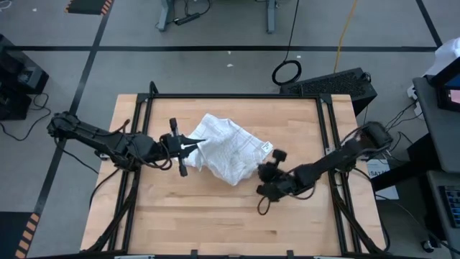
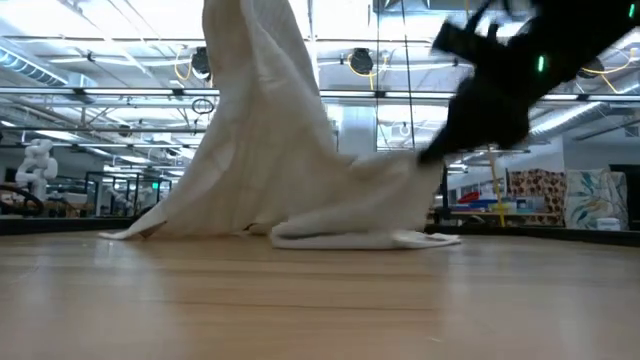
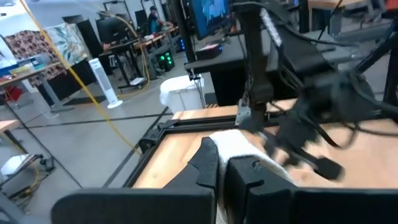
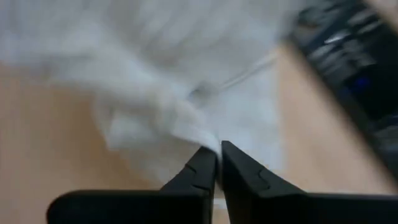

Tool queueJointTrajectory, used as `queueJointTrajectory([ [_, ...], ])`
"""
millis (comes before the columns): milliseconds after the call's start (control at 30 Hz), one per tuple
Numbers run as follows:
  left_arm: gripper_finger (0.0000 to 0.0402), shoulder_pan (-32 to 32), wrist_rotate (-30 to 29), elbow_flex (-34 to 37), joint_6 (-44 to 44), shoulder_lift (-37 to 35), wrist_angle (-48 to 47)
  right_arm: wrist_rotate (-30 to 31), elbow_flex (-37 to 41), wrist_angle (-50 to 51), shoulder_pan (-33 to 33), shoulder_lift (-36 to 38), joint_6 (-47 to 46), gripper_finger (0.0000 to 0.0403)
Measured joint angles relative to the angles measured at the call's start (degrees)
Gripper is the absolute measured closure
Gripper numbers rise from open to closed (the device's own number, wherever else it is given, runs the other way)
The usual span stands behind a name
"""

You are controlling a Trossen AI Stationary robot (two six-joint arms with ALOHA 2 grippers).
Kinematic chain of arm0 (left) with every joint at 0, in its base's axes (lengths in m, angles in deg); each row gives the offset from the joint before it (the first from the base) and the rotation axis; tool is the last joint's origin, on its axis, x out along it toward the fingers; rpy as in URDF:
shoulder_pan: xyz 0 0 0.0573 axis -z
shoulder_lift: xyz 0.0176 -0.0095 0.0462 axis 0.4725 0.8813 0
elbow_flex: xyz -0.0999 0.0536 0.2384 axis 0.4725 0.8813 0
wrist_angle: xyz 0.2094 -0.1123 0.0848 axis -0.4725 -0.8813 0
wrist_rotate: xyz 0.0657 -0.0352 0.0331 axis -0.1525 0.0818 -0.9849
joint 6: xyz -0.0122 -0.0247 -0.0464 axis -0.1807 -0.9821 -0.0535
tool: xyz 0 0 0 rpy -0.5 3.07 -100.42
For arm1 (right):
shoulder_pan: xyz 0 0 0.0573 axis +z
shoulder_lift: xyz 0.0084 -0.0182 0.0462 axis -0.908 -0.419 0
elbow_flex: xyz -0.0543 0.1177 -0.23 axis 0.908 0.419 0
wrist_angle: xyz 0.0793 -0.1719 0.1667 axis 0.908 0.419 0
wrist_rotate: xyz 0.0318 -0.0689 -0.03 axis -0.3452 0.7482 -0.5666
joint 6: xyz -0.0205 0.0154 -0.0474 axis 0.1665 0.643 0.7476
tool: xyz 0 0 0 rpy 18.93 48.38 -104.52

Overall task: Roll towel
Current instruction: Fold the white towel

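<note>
No readable brand, label or writing anywhere on the towel, the arms or the table.

Towel: held up over the middle of the wooden table, its fine grey check lines showing from above. Seen from table height, pulled up into a tall peak on one side, draping down to a flat folded edge resting on the wood.

Left gripper: reached in high from the left table edge, arm stretched nearly level, fingertips at the towel's left side. Fingers pressed narrowly together with white cloth between them, pinching the towel and lifting that part off the table.

Right gripper: come in from the right table edge, arm bent and angled toward the towel's lower right corner, touching the cloth. Fingers drawn close with only a thin slit between, tips at a fold of the white fabric; the cloth is clamped there.

Black frame rails bordering the table around the towel.
</note>
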Motion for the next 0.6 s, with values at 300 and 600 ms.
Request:
queueJointTrajectory([
  [300, 0.0394, 9.1, 4.0, -1.6, 2.6, -0.1, 0.8, 15.5, 0.0, -3.1, 3.8, 26.3, 10.0, 0.0396],
  [600, 0.0394, 12.1, -4.0, -1.6, 4.6, -1.2, -0.2, 15.1, -0.1, -4.9, 2.7, 31.2, 18.0, 0.0395],
])
